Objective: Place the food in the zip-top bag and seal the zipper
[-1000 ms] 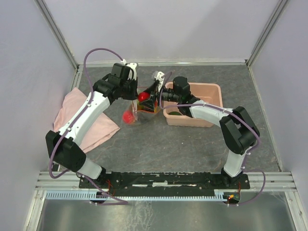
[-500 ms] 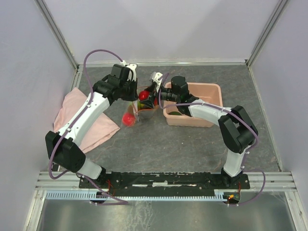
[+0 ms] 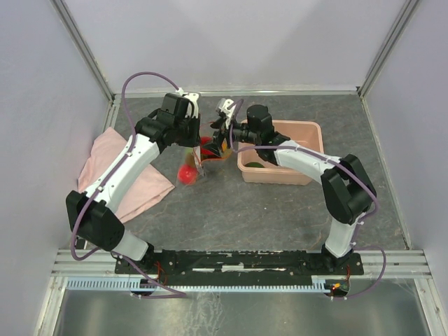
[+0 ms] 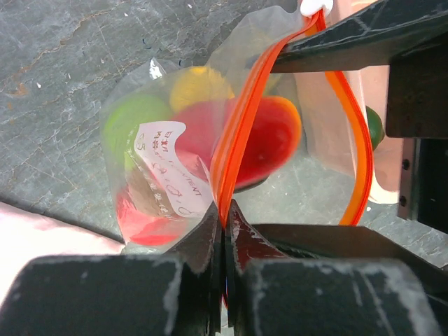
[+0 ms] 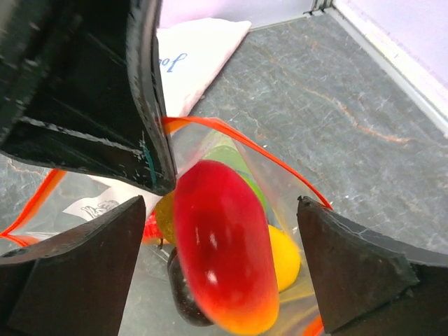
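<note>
1. Red-orange zipper (image 4: pixel 241 119) is unsealed. Its two strips bow apart into a wide loop at the mouth of the zip-top bag (image 4: pixel 175 140).
2. Bag position: held mouth-up between the two arms, just left of the pink bin (image 3: pixel 280 175). Whether its base rests on the desk (image 3: pixel 231 210) cannot be told.
3. Left hand (image 4: pixel 222 224): fingers fully closed, pinching the zipper strip at one end of the mouth and holding that edge up.
4. Right hand (image 5: pixel 220 203): fingers spread wide directly over the mouth. A red-and-orange piece (image 5: pixel 224 280) sits between them with a gap on each side, touching neither pad. I judge it released and dropping in; the hand grips nothing.
5. Food (image 4: pixel 266 136) already in the bag: green, yellow and red pieces show through the plastic beside the white label (image 4: pixel 168 168). A dark purple piece (image 5: pixel 180 290) shows lower down in the right wrist view.
6. Left to load: one green piece (image 3: pixel 255 165) lies in the bin. Any others there would be hidden by the right arm.
7. Progress estimate: loading looks mostly done; sealing is not begun.
8. Remaining, by my reading: put the last bin contents in the bag, then press the two strips together along the full length of the mouth. The left pinch looks like a usable anchor for that.
</note>
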Robot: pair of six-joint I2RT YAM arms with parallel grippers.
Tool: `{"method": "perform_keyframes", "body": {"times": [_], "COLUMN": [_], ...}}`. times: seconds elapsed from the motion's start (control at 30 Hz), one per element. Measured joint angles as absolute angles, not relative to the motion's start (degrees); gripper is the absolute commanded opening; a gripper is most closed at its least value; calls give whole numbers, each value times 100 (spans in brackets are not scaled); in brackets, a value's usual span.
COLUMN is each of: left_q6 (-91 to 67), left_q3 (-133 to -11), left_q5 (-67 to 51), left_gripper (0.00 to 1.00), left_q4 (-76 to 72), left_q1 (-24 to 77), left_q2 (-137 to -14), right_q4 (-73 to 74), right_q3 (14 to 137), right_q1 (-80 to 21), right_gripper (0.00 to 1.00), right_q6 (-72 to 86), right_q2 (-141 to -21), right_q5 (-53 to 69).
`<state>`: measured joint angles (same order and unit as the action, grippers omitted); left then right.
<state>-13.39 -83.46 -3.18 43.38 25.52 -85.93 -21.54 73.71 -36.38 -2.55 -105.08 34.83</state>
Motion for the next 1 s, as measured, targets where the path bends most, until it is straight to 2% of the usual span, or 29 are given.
{"method": "perform_keyframes", "body": {"times": [0.3, 0.67, 1.0], "left_q6": [-1339, -1345, -1347], "left_q3": [-8346, -8281, -8270], "left_q5": [-143, 301, 349], "left_gripper": [3, 3, 3], "left_q4": [4320, 4309, 4200], "left_q1": [2552, 2532, 2508], "left_q2": [-8591, -8466, -8462], "right_q4": [-1361, 364, 2117], "right_q3": [7526, 7102, 6619], "right_q1": [-3632, -3400, -3326], "right_gripper": [99, 100, 99], "right_q6": [-200, -307, 222], "right_q2": [-9806, -8252, -8274], "right_q5": [3098, 856, -161]}}
